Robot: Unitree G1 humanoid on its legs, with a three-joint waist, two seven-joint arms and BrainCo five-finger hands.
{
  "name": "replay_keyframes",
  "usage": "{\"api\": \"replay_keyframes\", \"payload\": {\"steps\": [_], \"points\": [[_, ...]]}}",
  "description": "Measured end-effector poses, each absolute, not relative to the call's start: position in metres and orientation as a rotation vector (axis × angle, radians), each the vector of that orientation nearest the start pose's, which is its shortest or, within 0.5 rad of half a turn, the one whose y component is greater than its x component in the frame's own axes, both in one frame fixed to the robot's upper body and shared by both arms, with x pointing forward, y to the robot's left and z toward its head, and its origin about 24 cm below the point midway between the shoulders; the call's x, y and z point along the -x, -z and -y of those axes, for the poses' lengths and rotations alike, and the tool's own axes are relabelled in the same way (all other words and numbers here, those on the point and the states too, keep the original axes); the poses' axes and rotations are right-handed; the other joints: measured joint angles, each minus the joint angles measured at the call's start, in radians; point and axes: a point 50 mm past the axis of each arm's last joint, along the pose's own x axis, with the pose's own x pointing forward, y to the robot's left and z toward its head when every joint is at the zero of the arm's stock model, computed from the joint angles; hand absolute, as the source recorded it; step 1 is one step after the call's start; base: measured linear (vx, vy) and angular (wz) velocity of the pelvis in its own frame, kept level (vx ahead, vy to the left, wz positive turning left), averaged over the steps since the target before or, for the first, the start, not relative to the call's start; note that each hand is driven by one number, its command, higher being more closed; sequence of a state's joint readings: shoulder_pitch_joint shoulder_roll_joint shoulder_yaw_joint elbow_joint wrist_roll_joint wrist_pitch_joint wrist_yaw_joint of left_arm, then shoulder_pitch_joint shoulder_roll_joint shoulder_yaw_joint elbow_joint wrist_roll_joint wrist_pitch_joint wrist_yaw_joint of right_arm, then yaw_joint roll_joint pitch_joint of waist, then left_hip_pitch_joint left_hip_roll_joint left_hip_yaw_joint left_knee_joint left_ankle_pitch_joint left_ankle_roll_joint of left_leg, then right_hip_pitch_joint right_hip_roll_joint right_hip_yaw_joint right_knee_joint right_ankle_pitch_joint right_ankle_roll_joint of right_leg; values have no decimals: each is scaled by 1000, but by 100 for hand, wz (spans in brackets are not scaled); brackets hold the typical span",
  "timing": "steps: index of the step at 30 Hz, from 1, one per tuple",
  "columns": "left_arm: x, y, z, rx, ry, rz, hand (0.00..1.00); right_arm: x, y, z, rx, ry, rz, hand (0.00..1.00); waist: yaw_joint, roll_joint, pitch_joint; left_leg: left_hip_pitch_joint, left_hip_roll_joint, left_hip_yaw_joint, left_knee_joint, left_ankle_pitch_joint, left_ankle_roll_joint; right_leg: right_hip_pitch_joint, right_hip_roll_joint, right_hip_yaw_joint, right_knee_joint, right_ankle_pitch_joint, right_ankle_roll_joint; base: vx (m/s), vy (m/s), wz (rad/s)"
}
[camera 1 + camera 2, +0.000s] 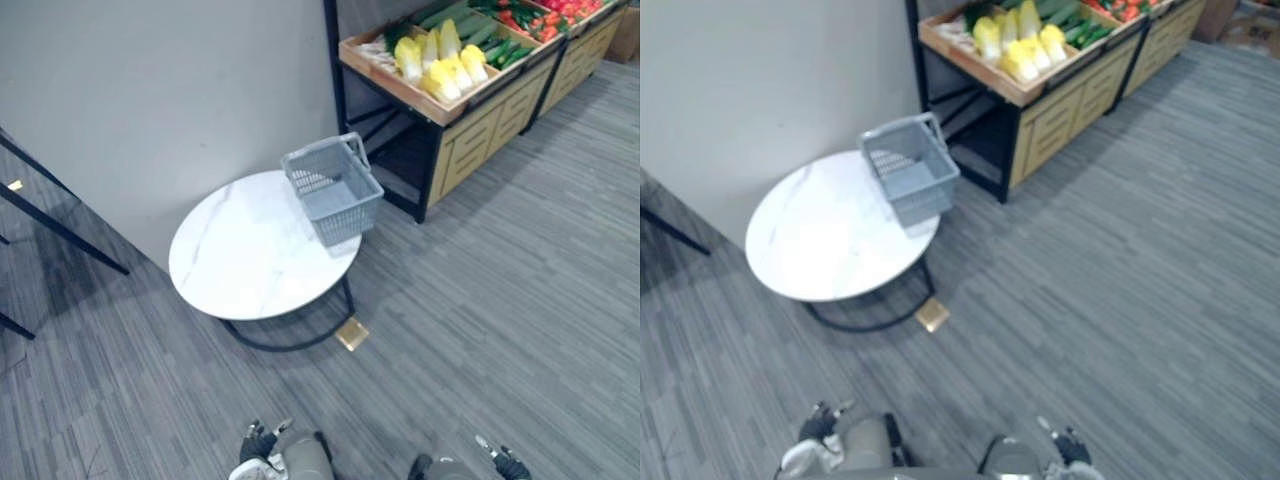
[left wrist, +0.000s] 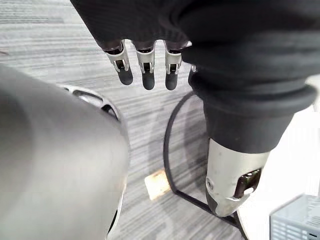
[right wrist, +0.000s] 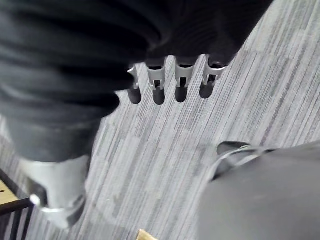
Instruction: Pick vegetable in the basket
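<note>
Grey wall [image 1: 150, 90], striped grey carpet [image 1: 500, 330], round white table [image 1: 240, 265].

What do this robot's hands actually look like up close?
Both the left hand and the right hand have slim silver fingers ending in rounded dark tips, with a thicker silver thumb set apart. A dark ribbed cover wraps the base of each thumb.

A grey plastic lattice basket [image 1: 333, 190] stands upright, handle raised, at the edge of the round white bench [image 1: 240, 260] nearest the wooden stand [image 1: 480, 135]. The vegetables lie well apart from it in the stand's sloping tray: yellow-white cabbages [image 1: 440, 62], then green cucumbers [image 1: 503, 47] and red vegetables [image 1: 565, 8] farther along.
</note>
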State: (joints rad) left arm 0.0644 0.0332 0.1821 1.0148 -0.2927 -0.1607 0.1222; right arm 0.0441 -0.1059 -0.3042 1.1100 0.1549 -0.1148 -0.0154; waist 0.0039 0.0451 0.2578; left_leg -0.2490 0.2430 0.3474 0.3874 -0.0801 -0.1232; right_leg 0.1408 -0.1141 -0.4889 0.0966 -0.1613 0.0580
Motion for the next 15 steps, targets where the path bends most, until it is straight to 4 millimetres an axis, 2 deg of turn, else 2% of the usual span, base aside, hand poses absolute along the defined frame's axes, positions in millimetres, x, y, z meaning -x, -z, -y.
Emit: {"api": "replay_keyframes", "payload": {"steps": [1, 3, 4, 5, 6, 7, 8, 9, 10, 11, 13, 14, 15], "points": [[-113, 151, -197, 248, -491, -900, 0, -102, 154, 229, -175, 448, -976, 0, 1, 5, -3, 10, -29, 14, -235, 63, 4, 36, 11, 3, -43, 5, 17, 531, 203, -19], [-114, 151, -196, 253, -489, -897, 0, -102, 154, 228, -172, 440, -975, 0, 4, 12, -7, -18, -19, 29, -298, 70, 11, 81, 28, 10, -67, -11, 55, 542, 231, -23], [-114, 151, -200, 246, -490, -894, 0, -102, 155, 225, -170, 429, -979, 0, 8, 7, -21, -18, -25, 25, -266, 161, 73, 110, 15, 33, -63, -34, 88, 556, 207, -32], [-113, 150, -205, 234, -493, -893, 0, -101, 156, 219, -162, 394, -992, 0, 14, -36, -42, -15, -59, 34, -246, 190, 108, 113, -26, 53, -37, -50, 108, 561, 199, -33], [-114, 150, -208, 223, -493, -892, 0, -103, 156, 216, -160, 377, -992, 0, 14, -55, -48, -10, -78, 40, -244, 173, 122, 96, -53, 64, 2, -49, 108, 547, 210, -17], [-111, 149, -216, 202, -500, -898, 0, -104, 157, 213, -141, 348, -996, 0, 8, -78, -60, 9, -108, 50, -249, 142, 135, 35, -110, 92, 151, -46, 108, 444, 207, 3], [-110, 149, -217, 198, -503, -901, 0, -103, 157, 211, -136, 341, -1001, 0, 3, -92, -60, 25, -123, 52, -250, 137, 141, 6, -141, 110, 242, -39, 117, 537, 238, 22], [-109, 150, -221, 192, -511, -910, 0, -100, 159, 206, -143, 334, -1013, 0, 1, -115, -60, 69, -150, 57, -248, 111, 158, -53, -197, 154, 430, 10, 139, 524, 171, 20], [-106, 151, -221, 187, -512, -929, 0, -102, 159, 204, -149, 331, -1009, 0, 0, -117, -60, 118, -154, 56, -247, 77, 163, -127, -224, 224, 617, 134, 156, 593, 140, 15], [-103, 152, -224, 174, -513, -944, 0, -104, 158, 204, -149, 330, -1002, 0, -2, -106, -53, 156, -153, 50, -250, 53, 160, -176, -228, 258, 740, 150, 170, 477, 79, 5], [-94, 154, -227, 151, -522, -979, 0, -106, 157, 205, -153, 337, -984, 0, -3, -104, -52, 265, -154, 43, -292, 29, 150, -232, -235, 255, 887, 120, 145, 432, 21, 20], [-89, 155, -227, 150, -530, -993, 0, -106, 157, 207, -162, 352, -977, 0, -9, -98, -50, 336, -151, 15, -328, 24, 141, -249, -235, 187, 880, 51, 106, 403, -32, 43], [-89, 155, -227, 150, -531, -993, 0, -106, 156, 208, -167, 361, -975, 0, -11, -96, -50, 353, -149, 0, -337, 24, 141, -257, -237, 160, 852, 26, 91, 438, -147, 71]]}}
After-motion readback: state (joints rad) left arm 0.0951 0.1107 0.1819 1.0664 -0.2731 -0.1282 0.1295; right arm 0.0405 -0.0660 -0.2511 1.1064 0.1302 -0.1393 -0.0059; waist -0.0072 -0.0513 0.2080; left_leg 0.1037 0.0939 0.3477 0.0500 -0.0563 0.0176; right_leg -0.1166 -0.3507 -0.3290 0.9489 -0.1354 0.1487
